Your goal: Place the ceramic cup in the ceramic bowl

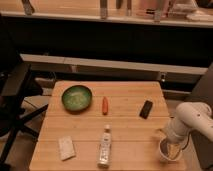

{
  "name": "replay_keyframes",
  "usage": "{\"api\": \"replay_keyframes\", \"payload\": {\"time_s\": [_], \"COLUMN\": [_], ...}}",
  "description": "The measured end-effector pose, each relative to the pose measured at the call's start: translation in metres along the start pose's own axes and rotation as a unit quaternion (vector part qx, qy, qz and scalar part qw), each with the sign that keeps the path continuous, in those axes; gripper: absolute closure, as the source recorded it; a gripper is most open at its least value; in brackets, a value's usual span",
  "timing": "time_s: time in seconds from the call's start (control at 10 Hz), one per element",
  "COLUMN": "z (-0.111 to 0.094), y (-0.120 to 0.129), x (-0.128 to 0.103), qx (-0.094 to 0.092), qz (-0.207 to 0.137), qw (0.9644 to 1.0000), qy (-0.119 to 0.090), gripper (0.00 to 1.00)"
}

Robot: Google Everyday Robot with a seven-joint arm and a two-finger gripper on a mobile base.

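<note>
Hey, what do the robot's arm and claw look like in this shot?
The arm is smooth and off-white, made of thick rounded segments with a bulbous joint; small dark markings and a dark cable-like line show. Its claw, at the ceramic cup on the table's near right corner, seems pale like the wrist; finer detail cannot be told.

Blurred tool point(172, 140) at ceramic cup point(166, 156), lower right, arm point(196, 117) cut off by right edge

gripper point(169, 139) located at ceramic cup point(172, 154), table point(127, 131) front-right | line to ceramic bowl point(77, 97) narrowed by orange stick point(105, 105) and lying bottle point(104, 146) | black object point(146, 109) set rearward of it
</note>
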Motion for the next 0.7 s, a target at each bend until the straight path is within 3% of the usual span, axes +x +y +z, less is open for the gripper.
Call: {"api": "replay_keyframes", "payload": {"time_s": [0.7], "z": [0.0010], "y": [-0.0004], "x": [0.0013], "qx": [-0.003], "qz": [-0.003], "qw": [1.0000], "qy": [0.003], "gripper": [0.20]}}
